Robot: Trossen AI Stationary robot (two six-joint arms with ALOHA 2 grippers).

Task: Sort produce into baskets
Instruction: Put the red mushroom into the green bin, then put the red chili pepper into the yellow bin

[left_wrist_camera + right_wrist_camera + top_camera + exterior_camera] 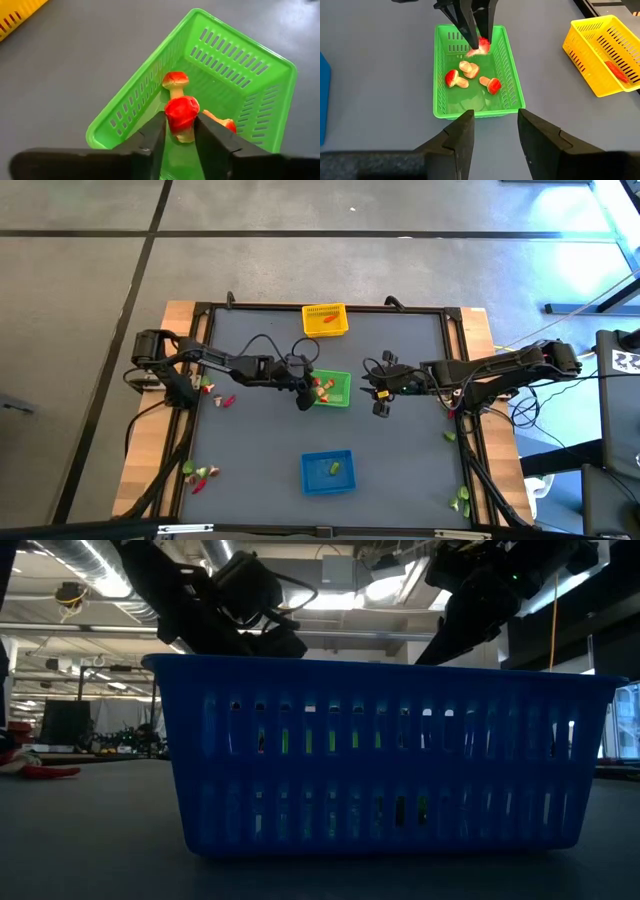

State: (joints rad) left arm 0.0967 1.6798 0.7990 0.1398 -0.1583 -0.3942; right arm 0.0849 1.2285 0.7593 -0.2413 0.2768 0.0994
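My left gripper (308,392) reaches down into the left end of the green basket (335,390), shut on a small red-capped mushroom piece (181,114). Three more red-capped pieces (468,70) lie on that basket's floor. My right gripper (380,395) hangs open just right of the green basket, its fingers (465,132) apart with nothing between them. The yellow basket (325,319) stands at the far edge with an orange-red piece (616,71) in it. The blue basket (328,472) stands near the front with one light green piece inside. My left gripper pinches the mushroom piece by its red cap (182,107) between its two fingers, at their free ends (479,44). The fingers slant down from the table's left. The pale stem (185,135) points down inside the green basket; whether it touches the floor I cannot tell.
Loose produce lies by the table's left edge (215,392), at the near left (200,475), and along the right edge (462,498). In the low view the blue basket (380,750) fills the front and hides the grippers' work.
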